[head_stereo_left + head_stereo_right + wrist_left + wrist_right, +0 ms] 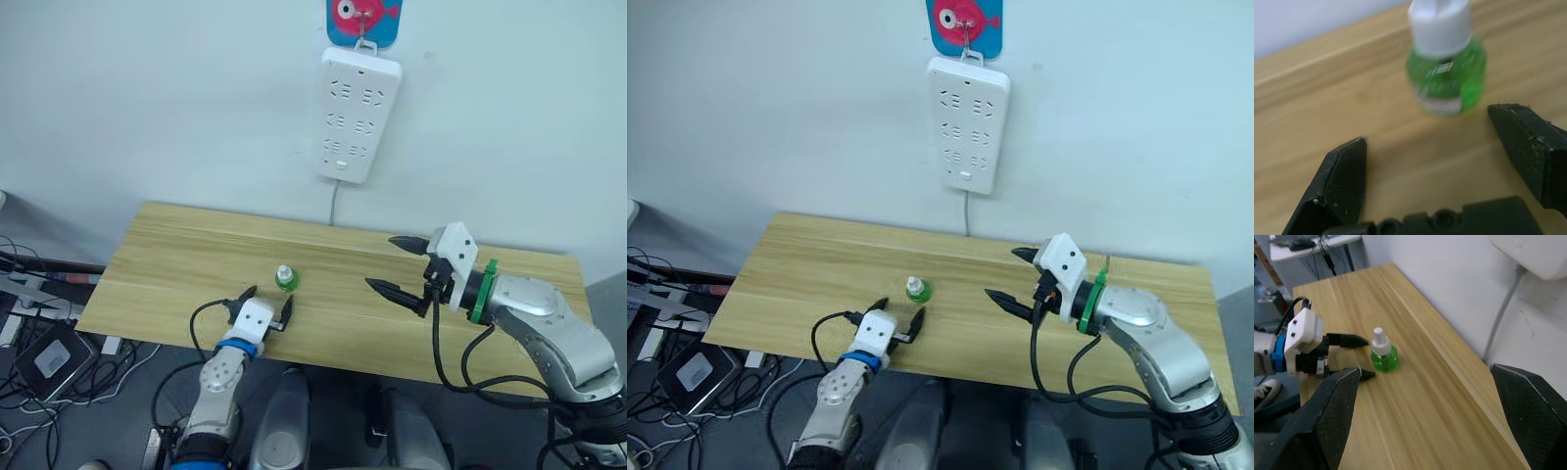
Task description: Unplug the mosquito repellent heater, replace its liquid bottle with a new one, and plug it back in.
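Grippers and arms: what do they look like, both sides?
Left gripper: two black pointed fingers on a white block, blue ring at the wrist, grey arm, black cable looping beside it. Right gripper: same black fingers and white block, green ring, thicker silver-grey arm, black cables hanging below.

Wooden table [176, 264] against white wall [147, 98]; cables [29, 343], perhaps, on floor.

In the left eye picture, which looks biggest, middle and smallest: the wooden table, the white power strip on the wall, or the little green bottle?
1. wooden table, by far the largest.
2. power strip.
3. green bottle, the smallest.
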You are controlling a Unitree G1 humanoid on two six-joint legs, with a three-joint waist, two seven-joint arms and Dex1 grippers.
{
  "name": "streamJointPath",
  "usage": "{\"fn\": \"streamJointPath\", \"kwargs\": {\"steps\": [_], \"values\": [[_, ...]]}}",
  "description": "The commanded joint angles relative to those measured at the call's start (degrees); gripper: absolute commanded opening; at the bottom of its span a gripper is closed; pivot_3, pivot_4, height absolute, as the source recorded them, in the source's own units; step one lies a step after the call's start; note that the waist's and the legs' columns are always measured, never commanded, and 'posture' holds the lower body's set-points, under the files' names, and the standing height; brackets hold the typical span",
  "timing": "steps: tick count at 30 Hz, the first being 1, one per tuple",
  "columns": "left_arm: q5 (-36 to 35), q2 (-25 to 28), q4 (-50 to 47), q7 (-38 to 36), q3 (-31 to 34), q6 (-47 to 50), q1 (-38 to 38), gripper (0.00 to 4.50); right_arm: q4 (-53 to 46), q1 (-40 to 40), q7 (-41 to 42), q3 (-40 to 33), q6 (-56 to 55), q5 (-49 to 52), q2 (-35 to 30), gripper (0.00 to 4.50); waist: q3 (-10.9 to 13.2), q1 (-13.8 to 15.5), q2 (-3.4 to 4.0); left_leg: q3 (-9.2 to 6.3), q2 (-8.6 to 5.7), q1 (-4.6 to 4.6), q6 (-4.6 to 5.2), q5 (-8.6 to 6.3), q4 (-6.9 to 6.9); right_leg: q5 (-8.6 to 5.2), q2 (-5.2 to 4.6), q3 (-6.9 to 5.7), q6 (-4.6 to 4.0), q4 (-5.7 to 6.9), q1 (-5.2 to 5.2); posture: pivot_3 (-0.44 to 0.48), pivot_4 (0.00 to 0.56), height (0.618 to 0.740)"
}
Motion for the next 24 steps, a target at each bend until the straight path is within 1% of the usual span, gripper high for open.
{"fn": "streamJointPath", "kwargs": {"steps": [1,4,10,13,16,18,19,20,21,23,24], "values": [[-0.7,-0.7,6.1,-1.2,-0.5,-3.3,-1.7,4.50,-3.6,-1.1,-0.2,-2.5,2.6,2.1,-0.7,4.43,0.0,-0.1,-0.01,0.00,0.01,0.00,0.00,0.00,0.00,0.00,0.00,0.00,0.00,0.00,0.00,0.278,0.380,0.740],[0.2,-0.7,10.1,-0.2,-0.5,-5.8,-4.4,4.50,-4.5,-1.9,-1.0,-2.7,4.4,2.4,-0.5,4.43,0.0,-0.3,-0.01,0.00,0.01,0.02,0.00,0.00,-0.01,0.00,0.00,0.00,0.00,0.02,0.00,0.264,0.379,0.740],[0.8,-0.4,15.3,-0.7,-1.2,-9.1,-7.3,4.50,-5.9,-1.7,-2.3,-2.9,6.2,2.7,-0.1,4.43,0.0,-0.4,-0.02,0.01,-0.01,0.02,0.00,0.00,-0.01,0.00,0.00,0.01,0.01,0.00,0.00,0.250,0.375,0.740],[1.0,-0.2,16.7,-1.3,-1.6,-10.6,-7.8,3.88,-6.2,-1.6,-3.0,-2.9,6.8,2.6,0.2,4.50,0.0,-0.5,-0.02,0.00,-0.01,0.02,0.00,0.00,-0.01,0.00,0.00,0.00,0.01,-0.01,0.00,0.250,0.375,0.740],[1.1,-0.2,17.6,-1.5,-1.7,-11.4,-8.4,2.99,-6.1,-1.5,-3.4,-2.7,6.7,2.3,0.5,4.50,0.0,-0.5,-0.02,0.00,-0.01,0.02,0.00,0.00,-0.01,0.00,0.00,0.00,0.01,-0.01,0.00,0.248,0.364,0.740],[1.3,-0.1,17.6,-1.7,-1.8,-11.5,-8.8,2.31,-5.9,-1.1,-3.4,-2.6,6.2,2.0,0.7,4.50,0.0,-0.5,-0.02,0.00,-0.01,0.02,0.00,0.00,-0.01,0.00,0.00,-0.01,0.01,-0.02,0.00,0.260,0.357,0.740],[1.7,0.1,17.3,-1.8,-2.1,-11.5,-8.9,2.18,-5.8,-0.9,-3.4,-2.6,5.9,1.8,0.9,4.50,0.0,-0.5,-0.02,0.00,-0.01,0.01,0.00,0.00,-0.01,0.00,0.00,-0.02,0.01,-0.02,0.01,0.269,0.351,0.740],[1.9,0.4,17.0,-2.1,-2.3,-11.5,-9.1,2.18,-5.5,-0.7,-3.4,-2.3,5.4,1.4,1.1,4.50,0.0,-0.5,-0.02,-0.01,-0.01,0.01,0.00,0.00,-0.02,0.00,0.00,-0.02,0.01,-0.02,0.01,0.281,0.342,0.740],[1.9,1.1,14.8,-4.3,-3.3,-10.5,-9.4,2.18,-5.2,-0.4,-3.0,-1.8,4.5,1.0,1.4,4.50,0.0,-0.4,-0.02,-0.01,-0.01,0.01,0.00,0.00,-0.02,0.00,0.00,-0.02,0.01,-0.03,0.00,0.287,0.336,0.740],[0.6,3.1,9.3,-10.7,-5.4,-7.4,-10.4,2.18,-4.4,-0.3,-2.3,-0.5,3.0,0.3,2.1,4.50,0.0,-0.4,-0.02,-0.02,0.00,-0.01,-0.01,0.00,-0.02,0.00,0.02,-0.05,0.01,-0.04,0.00,0.293,0.319,0.740],[-0.9,4.4,5.8,-15.5,-6.8,-5.3,-11.0,2.18,-4.1,-0.3,-1.9,0.1,2.3,0.2,2.5,4.50,0.0,-0.4,-0.02,-0.04,0.00,-0.04,-0.01,0.00,-0.02,0.00,0.02,-0.07,0.01,-0.04,-0.02,0.296,0.311,0.740]]}}
